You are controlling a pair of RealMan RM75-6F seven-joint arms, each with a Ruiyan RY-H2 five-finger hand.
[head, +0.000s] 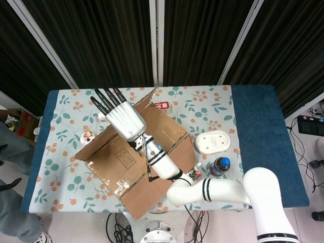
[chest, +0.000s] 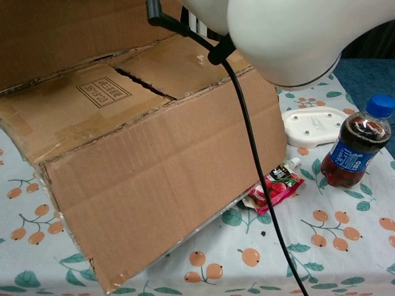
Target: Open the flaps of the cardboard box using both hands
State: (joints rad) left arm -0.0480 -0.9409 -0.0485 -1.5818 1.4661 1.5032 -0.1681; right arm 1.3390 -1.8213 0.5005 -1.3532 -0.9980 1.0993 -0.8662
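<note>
Box point(head: 136, 167) at table's front edge, far flap point(head: 126, 114) raised behind right hand point(head: 123, 120); fingers straight and apart, holding nothing.

Right hand point(head: 123, 117) was flat over the far flap point(head: 132, 111) of the box point(head: 136, 157), black fingers point(head: 104, 99) spread toward table's far-left; that flap stood raised. Near flap point(head: 152, 195) lay folded outward. Two inner flaps lay closed. Cloth point(head: 66, 136) w/ fruit print. Pink item point(head: 88, 137) left of box; white dish point(head: 213, 142) & cola bottle point(head: 219, 165) to its right.
</note>
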